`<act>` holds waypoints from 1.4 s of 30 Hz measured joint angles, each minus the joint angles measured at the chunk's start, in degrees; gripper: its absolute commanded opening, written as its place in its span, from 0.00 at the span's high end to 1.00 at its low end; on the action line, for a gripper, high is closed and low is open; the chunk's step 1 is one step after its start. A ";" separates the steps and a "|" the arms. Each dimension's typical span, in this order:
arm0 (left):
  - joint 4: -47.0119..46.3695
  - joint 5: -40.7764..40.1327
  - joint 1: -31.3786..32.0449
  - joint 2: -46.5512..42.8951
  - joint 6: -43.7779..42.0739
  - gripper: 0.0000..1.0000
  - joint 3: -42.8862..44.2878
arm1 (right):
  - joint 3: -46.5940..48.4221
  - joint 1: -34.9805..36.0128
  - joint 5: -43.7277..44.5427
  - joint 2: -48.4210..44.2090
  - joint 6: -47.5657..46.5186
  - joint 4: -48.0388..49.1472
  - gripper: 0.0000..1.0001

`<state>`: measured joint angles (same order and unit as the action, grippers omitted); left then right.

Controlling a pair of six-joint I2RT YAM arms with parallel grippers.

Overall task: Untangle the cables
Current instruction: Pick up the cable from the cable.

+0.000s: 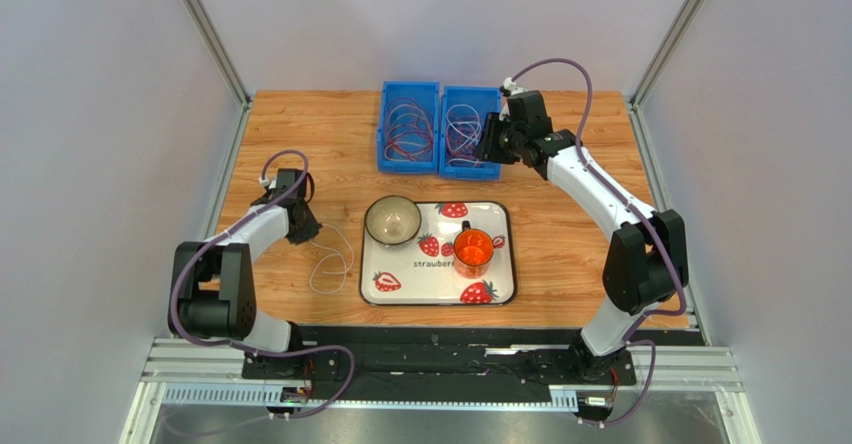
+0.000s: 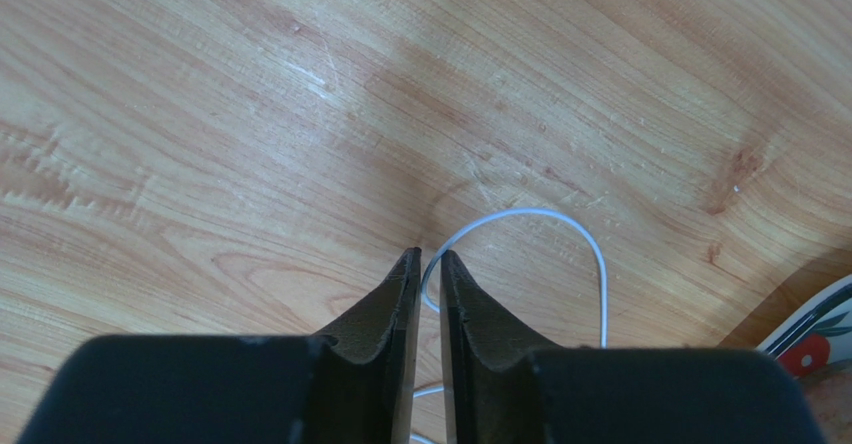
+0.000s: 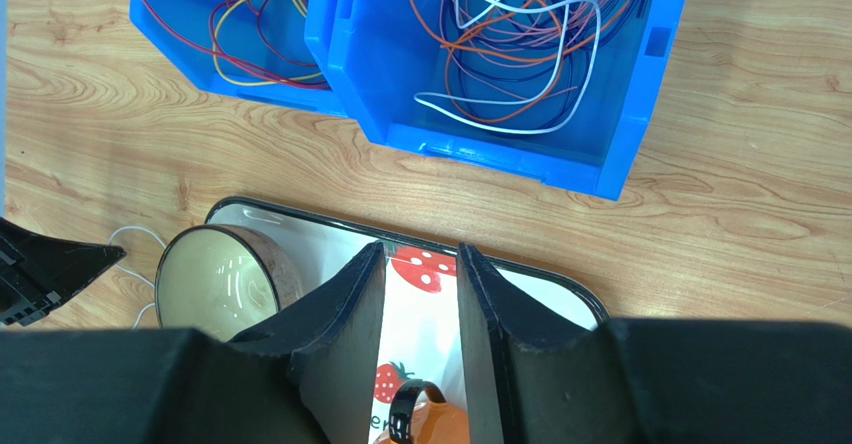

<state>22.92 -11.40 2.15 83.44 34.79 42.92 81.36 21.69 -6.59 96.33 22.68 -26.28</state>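
Cable (image 2: 520, 212) between narrowed left claw (image 2: 430, 256) | right claw (image 3: 420, 250) parted, empty

Worktop (image 2: 200, 114): wood; we see clear grain, smooth with a soft sheen.
Bins (image 3: 500, 149): blue plastic, smooth and glossy.
Cables (image 3: 520, 34): thin, smooth, seemingly plastic-coated.
Tray (image 1: 432, 286): glossy; we cannot tell the material.
Bowl (image 3: 215, 284): shiny, glazed inside.
Mug (image 1: 473, 249): orange, glossy.
Left gripper (image 2: 427, 259) and right gripper (image 3: 420, 254): black, matt, faintly rough to our eyes.
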 measured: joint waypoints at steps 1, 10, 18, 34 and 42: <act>-0.02 0.00 0.00 0.07 -0.11 0.92 0.02 | 0.00 -0.02 0.00 0.00 0.00 0.00 0.64; 0.02 0.44 0.00 -0.02 -0.35 1.00 0.02 | 0.00 0.00 -0.02 -0.09 0.04 -0.02 0.66; 4.44 1.46 0.63 -8.57 0.04 1.00 1.90 | 0.00 0.00 -0.46 -3.52 0.35 -0.90 0.66; 16.00 5.22 0.83 -22.05 -0.33 1.00 18.08 | -2.86 0.42 -2.10 -11.80 2.34 -1.11 0.67; 17.62 7.30 0.90 -21.38 -0.66 1.00 28.17 | -6.19 0.66 -2.82 -15.13 4.07 -0.70 0.67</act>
<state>40.53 -4.10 3.05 62.06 34.13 71.09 75.18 22.35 -9.41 81.21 26.74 -26.98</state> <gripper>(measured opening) 0.008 0.331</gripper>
